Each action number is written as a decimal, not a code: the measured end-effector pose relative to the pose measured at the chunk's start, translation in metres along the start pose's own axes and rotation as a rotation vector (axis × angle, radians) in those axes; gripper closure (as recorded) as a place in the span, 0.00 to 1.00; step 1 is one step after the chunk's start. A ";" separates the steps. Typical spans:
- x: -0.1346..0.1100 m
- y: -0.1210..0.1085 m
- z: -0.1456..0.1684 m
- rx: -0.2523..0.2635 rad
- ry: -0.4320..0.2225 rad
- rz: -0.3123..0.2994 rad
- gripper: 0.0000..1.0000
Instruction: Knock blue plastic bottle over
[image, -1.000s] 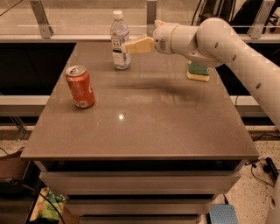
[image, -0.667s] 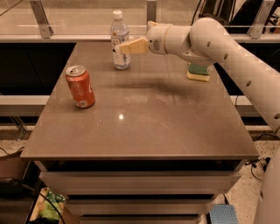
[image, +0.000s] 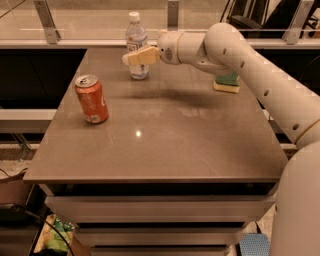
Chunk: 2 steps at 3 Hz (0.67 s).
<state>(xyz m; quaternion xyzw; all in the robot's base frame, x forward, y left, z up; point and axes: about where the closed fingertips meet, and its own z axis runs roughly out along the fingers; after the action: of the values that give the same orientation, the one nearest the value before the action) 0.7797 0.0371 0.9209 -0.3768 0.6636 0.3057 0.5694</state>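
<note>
Locating the Bottle and Claw

We see the clear plastic bottle (image: 136, 37), white-capped, upright near the smooth brown table's (image: 165, 145) far edge. The tan claw (image: 128, 59) crosses its label; it is open, but contact cannot be told. A cylindrical orange can (image: 92, 99) stands apart.

In the upper middle of the frame, the blue plastic bottle (image: 135, 39) stands upright near the far edge of the table (image: 175, 145). The gripper (image: 128, 59) reaches in from the right across its label. An orange can (image: 91, 98) stands at left, and a sponge (image: 226, 83) lies at right.
</note>
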 end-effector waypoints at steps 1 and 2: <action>0.006 0.002 0.013 -0.021 -0.011 0.024 0.18; 0.006 0.004 0.014 -0.024 -0.010 0.023 0.41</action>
<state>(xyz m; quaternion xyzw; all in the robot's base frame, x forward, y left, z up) 0.7838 0.0500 0.9123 -0.3745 0.6612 0.3222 0.5646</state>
